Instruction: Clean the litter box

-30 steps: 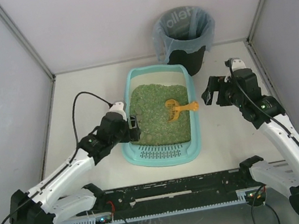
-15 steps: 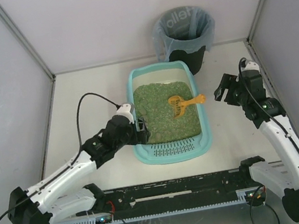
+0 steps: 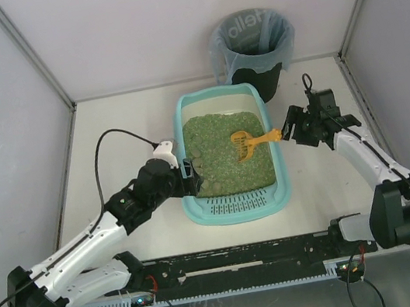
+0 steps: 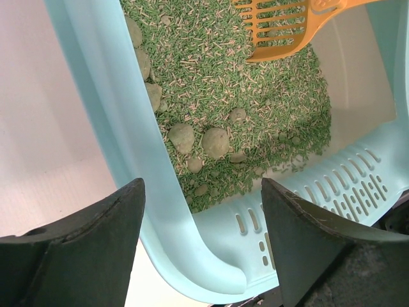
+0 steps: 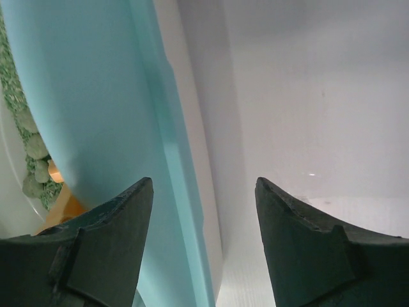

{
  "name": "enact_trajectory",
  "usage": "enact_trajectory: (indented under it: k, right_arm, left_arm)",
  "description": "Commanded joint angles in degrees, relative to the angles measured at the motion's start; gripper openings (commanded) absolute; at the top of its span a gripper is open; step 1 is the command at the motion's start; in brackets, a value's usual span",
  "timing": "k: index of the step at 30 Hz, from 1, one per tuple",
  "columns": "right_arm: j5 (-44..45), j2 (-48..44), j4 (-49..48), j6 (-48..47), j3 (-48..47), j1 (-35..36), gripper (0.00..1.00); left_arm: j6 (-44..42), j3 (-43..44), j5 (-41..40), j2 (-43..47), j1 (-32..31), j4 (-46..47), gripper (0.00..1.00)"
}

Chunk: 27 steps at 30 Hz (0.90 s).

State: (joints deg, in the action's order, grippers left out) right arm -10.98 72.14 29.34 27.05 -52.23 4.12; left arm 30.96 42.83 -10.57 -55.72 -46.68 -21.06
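1. The litter box (image 3: 237, 205) is sitting in the middle of the counter (image 3: 122, 128), holding green litter (image 3: 223, 170), greyish clumps (image 4: 215, 141) and an orange scoop (image 3: 249, 144).
2. The black bin (image 3: 258, 81) behind it is wearing a grey-blue liner (image 3: 228, 49); its pale lettering is creasing too much to read surely.
3. The left fingers (image 4: 83, 236) are standing spread astride the box's left wall.
4. The right fingers (image 5: 102, 236) are standing spread at its right wall.

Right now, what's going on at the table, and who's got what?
The left hand straddles the left wall of the litter box, jaws open on either side of it. The right hand sits just outside the right rim, open and holding nothing, close to the handle of the orange scoop, which lies in the litter. Clumps lie unscooped in the litter. The lined bin stands behind the box.
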Motion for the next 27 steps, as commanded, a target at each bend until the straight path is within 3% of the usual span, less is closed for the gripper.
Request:
enact_trajectory:
  k: [1, 7, 14, 19, 27]
  right_arm:
    - [-3.77, 3.42, -3.67, -0.66, -1.34, 2.07, 0.65]
    - [9.07, 13.22, -0.70, 0.53, -1.27, 5.23, 0.65]
    - [12.45, 17.22, -1.25, 2.36, 0.68, 5.68, 0.65]
    - [14.20, 9.92, -1.99, 2.65, 0.70, 4.64, 0.66]
    - [17.02, -12.83, -5.97, 3.28, 2.04, 3.20, 0.68]
  left_arm:
    - [0.33, -0.27, -0.37, 0.33, 0.40, 1.72, 0.77]
    - [-0.27, 0.28, 0.15, -0.39, 0.45, 1.73, 0.77]
    - [-0.74, 0.09, -0.05, 0.04, 0.90, 1.36, 0.76]
    - [-0.81, 0.04, -0.07, 0.58, 1.81, 1.37, 0.76]
    - [-2.92, 0.99, -2.65, 4.87, 3.99, 1.11, 0.77]
